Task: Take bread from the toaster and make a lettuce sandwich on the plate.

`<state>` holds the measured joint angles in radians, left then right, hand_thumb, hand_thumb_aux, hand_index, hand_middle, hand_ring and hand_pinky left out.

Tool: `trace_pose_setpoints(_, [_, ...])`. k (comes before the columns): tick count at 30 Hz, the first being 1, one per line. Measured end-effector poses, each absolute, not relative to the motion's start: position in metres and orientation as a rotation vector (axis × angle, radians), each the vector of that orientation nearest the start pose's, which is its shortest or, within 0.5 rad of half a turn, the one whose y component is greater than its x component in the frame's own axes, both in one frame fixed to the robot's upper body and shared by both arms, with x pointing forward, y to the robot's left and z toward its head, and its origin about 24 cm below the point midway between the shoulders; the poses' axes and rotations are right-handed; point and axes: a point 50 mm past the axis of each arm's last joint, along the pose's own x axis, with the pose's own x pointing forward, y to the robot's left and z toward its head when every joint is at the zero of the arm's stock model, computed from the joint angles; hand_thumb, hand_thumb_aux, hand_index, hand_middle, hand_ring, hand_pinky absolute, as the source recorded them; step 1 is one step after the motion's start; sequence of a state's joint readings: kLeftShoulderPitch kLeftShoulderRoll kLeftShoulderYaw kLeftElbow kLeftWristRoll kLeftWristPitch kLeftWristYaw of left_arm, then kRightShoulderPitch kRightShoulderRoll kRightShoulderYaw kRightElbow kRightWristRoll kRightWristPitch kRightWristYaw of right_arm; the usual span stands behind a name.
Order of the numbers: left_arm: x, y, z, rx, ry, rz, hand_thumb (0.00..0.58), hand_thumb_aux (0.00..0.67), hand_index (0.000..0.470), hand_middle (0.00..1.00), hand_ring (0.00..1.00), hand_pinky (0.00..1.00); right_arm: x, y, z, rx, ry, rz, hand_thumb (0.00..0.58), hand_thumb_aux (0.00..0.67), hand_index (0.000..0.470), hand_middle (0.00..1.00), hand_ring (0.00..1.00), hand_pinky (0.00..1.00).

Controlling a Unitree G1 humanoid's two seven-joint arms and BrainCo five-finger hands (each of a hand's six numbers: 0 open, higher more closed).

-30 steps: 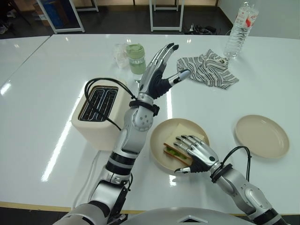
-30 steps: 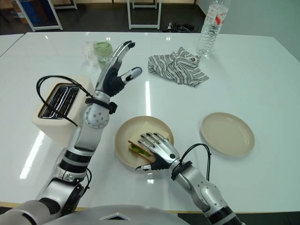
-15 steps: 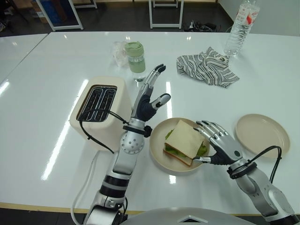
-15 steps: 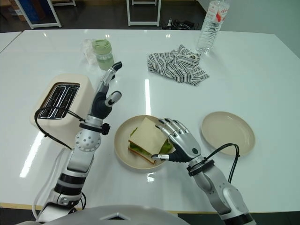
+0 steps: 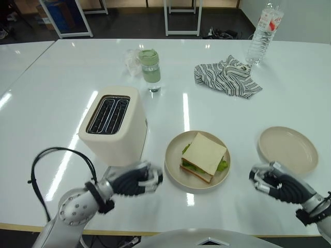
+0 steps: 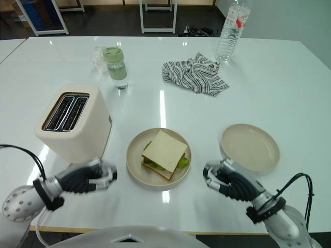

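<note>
Sandwich [image 5: 202,157], lettuce [image 5: 222,165] between bread slices [image 5: 206,150], is shown assembled on the plate [image 5: 172,169], at 4 o'clock from the toaster [image 5: 111,124]. Left hand [image 5: 135,180] and right hand [image 5: 276,182] are curled, empty, flanking it; the task is judged complete.

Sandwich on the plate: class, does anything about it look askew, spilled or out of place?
Slightly: lettuce pokes out from under the top bread slice on two sides. Everything stays inside the plate; nothing spilled.

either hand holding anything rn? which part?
Nothing held. Left hand and right hand are curled, empty, either side of the plate with the sandwich.
</note>
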<state>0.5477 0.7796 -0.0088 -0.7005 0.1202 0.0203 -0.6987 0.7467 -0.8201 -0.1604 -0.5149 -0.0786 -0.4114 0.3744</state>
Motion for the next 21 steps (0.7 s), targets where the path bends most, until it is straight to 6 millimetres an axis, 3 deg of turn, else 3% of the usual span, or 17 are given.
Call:
trace_pose_setpoints(4, [0.133,0.184,0.076,0.846,0.316,-1.0,0.58,0.67,0.47,1.0,1.0,1.0,0.109,-0.205,0.076,-0.823,0.068,0.896,0.58,0.67,0.47,1.0,1.0,1.0])
trace_pose_setpoints(8, [0.13,0.176,0.046,0.842,0.449,-1.047,0.58,0.67,0.47,1.0,1.0,1.0,0.11,-0.179,0.054,-0.828,0.101,1.003,0.58,0.67,0.47,1.0,1.0,1.0])
trace_pose_setpoints(12, [0.138,0.163,0.038,0.862,0.42,-1.055,0.58,0.67,0.47,1.0,1.0,1.0,0.111,-0.167,0.03,-0.896,0.146,1.023,0.58,0.67,0.47,1.0,1.0,1.0])
trace_pose_setpoints(21, [0.185,0.133,0.028,0.899,0.292,-0.987,0.58,0.67,0.47,1.0,1.0,1.0,0.157,-0.153,0.019,-1.096,0.007,0.865,0.58,0.67,0.47,1.0,1.0,1.0])
